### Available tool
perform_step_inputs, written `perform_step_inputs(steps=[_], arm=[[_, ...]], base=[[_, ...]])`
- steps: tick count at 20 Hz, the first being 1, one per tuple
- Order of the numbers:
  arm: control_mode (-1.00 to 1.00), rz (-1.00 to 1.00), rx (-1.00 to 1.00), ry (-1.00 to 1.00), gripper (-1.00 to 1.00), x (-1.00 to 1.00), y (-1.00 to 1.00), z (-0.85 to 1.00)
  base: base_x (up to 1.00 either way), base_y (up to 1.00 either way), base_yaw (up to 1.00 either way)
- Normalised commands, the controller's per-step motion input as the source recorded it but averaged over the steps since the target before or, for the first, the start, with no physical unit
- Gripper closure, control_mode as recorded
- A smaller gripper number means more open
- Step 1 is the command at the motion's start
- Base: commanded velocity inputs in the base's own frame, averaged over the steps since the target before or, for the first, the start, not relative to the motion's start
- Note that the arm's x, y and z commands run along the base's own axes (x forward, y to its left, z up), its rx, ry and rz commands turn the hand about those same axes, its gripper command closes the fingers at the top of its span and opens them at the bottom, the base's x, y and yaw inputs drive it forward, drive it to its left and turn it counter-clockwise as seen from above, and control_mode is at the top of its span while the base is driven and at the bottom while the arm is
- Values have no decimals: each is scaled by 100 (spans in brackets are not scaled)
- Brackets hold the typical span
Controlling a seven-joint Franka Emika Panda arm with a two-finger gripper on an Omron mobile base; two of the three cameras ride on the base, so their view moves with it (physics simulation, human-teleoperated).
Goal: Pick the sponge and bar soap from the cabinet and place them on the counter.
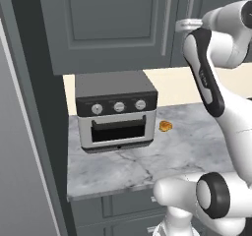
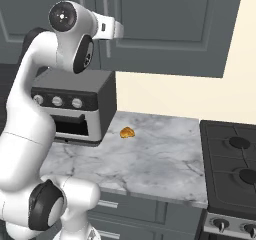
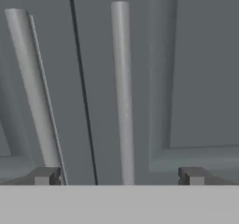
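Observation:
The cabinet (image 1: 113,23) is a dark grey wall unit above the counter (image 1: 187,151), and its panelled doors are closed. The sponge and the bar soap are hidden. My gripper (image 3: 119,176) is raised to the doors and stands open, with nothing between its fingertips (image 3: 46,175). In the hand view a silver bar handle (image 3: 122,92) runs straight up between the two tips, close in front. A second handle (image 3: 30,87) slants at the left, beyond the dark seam between the doors. In the right base view the hand reaches to the cabinet (image 2: 165,24) near those handles.
A silver toaster oven (image 1: 115,109) with three knobs stands at the counter's left. A glossy orange-yellow lump (image 1: 165,126) lies just to its right. A black stove (image 2: 232,159) borders the marble counter (image 2: 160,159) on the right. Grey drawer fronts (image 2: 125,206) run below.

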Motion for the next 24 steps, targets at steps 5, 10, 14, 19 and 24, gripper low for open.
perform_step_inputs(steps=[5, 10, 14, 19, 24], arm=[[-100, 1, 2, 0, -100, 32, -1, 0], [-100, 0, 2, 0, -100, 31, -3, 0], [-100, 0, 2, 0, -100, 27, -6, 0], [-100, 0, 2, 0, -100, 17, -3, -2], [-100, 0, 1, 0, -100, 16, 0, -5]], base=[[0, 0, 0], [0, 0, 0], [0, 0, 0], [0, 0, 0], [0, 0, 0]])
